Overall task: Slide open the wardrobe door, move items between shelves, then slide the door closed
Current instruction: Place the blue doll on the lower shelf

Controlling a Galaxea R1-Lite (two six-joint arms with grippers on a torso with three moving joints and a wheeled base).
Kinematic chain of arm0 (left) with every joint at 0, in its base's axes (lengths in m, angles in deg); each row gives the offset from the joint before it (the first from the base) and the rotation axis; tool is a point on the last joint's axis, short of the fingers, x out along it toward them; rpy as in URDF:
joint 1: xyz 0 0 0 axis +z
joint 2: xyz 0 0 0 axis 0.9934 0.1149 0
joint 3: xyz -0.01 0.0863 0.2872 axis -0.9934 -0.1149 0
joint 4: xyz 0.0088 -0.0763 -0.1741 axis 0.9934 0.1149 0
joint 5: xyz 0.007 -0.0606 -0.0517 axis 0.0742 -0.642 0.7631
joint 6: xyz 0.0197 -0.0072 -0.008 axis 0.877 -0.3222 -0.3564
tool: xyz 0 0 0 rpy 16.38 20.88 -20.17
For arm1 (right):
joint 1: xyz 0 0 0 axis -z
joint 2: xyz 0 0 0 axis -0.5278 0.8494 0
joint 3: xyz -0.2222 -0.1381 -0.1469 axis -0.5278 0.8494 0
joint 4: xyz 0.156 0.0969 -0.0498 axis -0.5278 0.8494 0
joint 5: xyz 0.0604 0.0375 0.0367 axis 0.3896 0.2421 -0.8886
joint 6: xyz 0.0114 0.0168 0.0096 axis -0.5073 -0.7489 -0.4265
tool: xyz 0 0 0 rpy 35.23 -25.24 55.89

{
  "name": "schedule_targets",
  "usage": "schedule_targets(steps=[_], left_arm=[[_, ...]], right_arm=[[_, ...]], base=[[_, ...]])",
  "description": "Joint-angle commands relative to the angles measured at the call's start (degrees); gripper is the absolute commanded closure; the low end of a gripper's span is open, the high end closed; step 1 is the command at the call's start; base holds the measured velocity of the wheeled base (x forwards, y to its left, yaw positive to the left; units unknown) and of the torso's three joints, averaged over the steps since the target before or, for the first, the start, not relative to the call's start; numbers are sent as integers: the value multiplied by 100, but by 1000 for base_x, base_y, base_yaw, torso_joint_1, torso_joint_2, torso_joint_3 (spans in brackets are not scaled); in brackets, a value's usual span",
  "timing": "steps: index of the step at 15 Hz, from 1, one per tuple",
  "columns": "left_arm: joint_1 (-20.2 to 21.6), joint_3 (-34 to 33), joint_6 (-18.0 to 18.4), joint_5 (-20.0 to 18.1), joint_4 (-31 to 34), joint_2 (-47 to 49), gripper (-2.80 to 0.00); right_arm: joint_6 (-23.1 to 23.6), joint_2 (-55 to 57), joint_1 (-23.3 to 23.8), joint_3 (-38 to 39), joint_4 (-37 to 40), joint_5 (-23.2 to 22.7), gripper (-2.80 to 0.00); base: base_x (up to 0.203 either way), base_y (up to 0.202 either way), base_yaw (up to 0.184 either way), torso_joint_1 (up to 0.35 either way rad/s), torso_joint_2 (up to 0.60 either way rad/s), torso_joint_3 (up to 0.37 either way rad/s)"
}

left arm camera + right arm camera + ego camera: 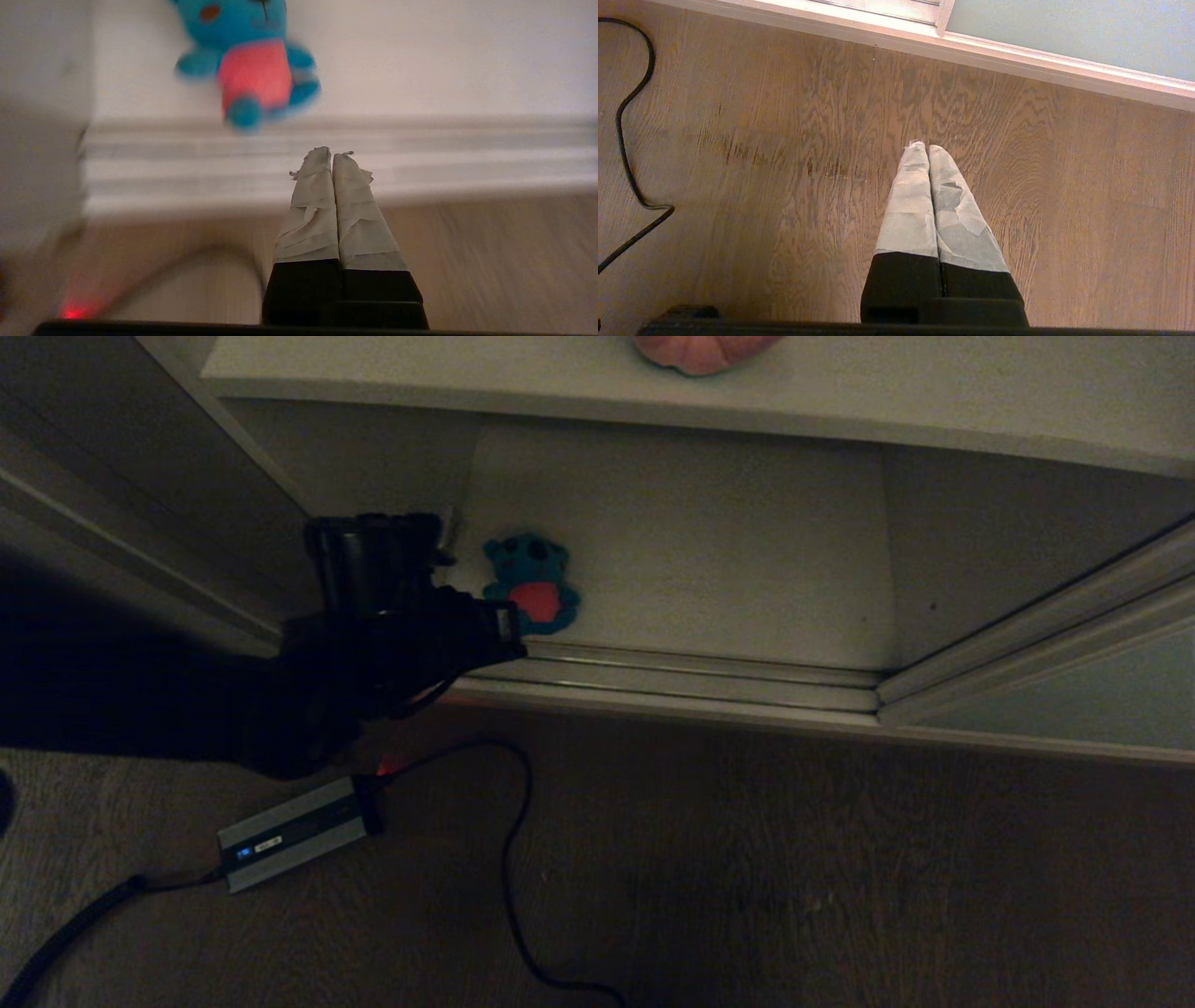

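Small teal plush bear in red shirt [254, 70] lies flat on the off-white bottom shelf board [709, 560], just behind the cream door track [691, 677], at its left end. Left gripper [331, 156] is over the track, cloth-wrapped fingers pressed together, holding nothing; bear sits beyond the tips and off to one side, not touching. Long axis of bear runs front-to-back. Right gripper [927, 148] also closed and empty, over the wood floor [784, 140], farther from the track. Left arm is nearer; it looks as if it must reopen first.

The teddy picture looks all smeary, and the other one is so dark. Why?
Left wrist view: motion blur smears the teal bear and door tracks. Head view: dim light, the left gripper only a black shape. Right wrist view: bright and sharp, floor grain crisp.
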Motion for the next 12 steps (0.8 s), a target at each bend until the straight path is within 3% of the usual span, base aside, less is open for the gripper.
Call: schedule_targets(steps=[1, 4, 9, 11, 12], left_arm=[[-92, -1045, -52, 6, 485, -1865, 0], [-106, -1775, -108, 29, 1620, -3606, 0], [229, -2552, -119, 33, 4117, -6282, 0], [600, -2660, -129, 9, 5059, -7085, 0], [1061, -2712, -131, -79, 5339, -7461, 0]], right_arm=[[3, 5, -1, 18, 2, -5, 0], [3, 5, -1, 20, 1, -5, 0], [3, 5, -1, 18, 2, -5, 0], [3, 5, -1, 18, 2, -5, 0], [3, 5, -1, 18, 2, -5, 0]], base=[[0, 0, 0, 0, 0, 0], [0, 0, 0, 0, 0, 0], [0, 0, 0, 0, 0, 0], [0, 0, 0, 0, 0, 0], [0, 0, 0, 0, 0, 0]])
